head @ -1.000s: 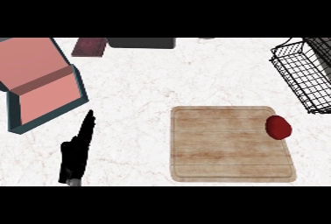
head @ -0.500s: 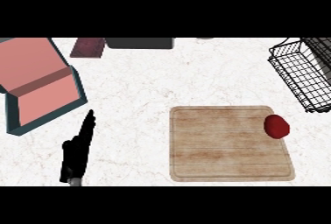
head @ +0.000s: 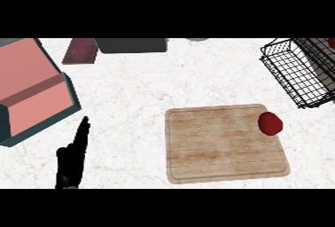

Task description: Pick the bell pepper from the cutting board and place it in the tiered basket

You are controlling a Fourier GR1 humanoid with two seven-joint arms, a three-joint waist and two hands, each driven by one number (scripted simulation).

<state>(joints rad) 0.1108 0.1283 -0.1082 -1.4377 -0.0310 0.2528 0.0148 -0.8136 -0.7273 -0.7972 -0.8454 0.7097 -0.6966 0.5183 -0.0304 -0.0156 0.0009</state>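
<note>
One hand shows: the left hand (head: 71, 160), black, at the lower left over the white counter (head: 131, 97), its fingers straight and pressed together, pointing up the view and holding nothing. A red pepper (head: 270, 123) lies on the right edge of the wooden board (head: 222, 144), well apart from that hand. The black wire basket (head: 297, 73) stands at the upper right, near the pepper but not touching it. A pink box with a teal rim (head: 33, 91) sits at the left.
</note>
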